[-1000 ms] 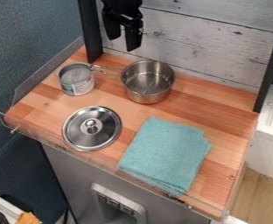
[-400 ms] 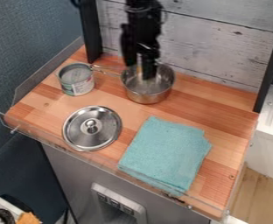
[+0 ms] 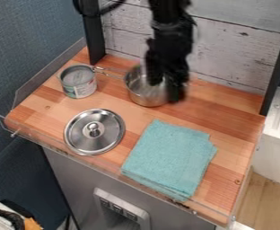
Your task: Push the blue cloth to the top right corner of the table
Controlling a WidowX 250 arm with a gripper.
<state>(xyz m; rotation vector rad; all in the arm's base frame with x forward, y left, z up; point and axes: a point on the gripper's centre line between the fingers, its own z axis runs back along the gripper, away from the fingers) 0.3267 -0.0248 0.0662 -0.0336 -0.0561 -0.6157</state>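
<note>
Black hand (image 3: pixel 166 91), fingers apart, near pot (image 3: pixel 143 97)

1 blue-green cloth (image 3: pixel 169 157), folded, lying flat and askew, stepped at its 2 o'clock corner; on wooden table (image 3: pixel 37 111), toward 5 o'clock.

No wording, brand or number can be read anywhere. The round, open-topped metal can (image 3: pixel 71 74) carries a wraparound printed label (image 3: pixel 83 90) in pale green and white with a touch of red, its print too small to make out. Small dark marks on the front edge of the striped, reddish-brown wooden tabletop (image 3: pixel 52 110) are equally illegible.
</note>
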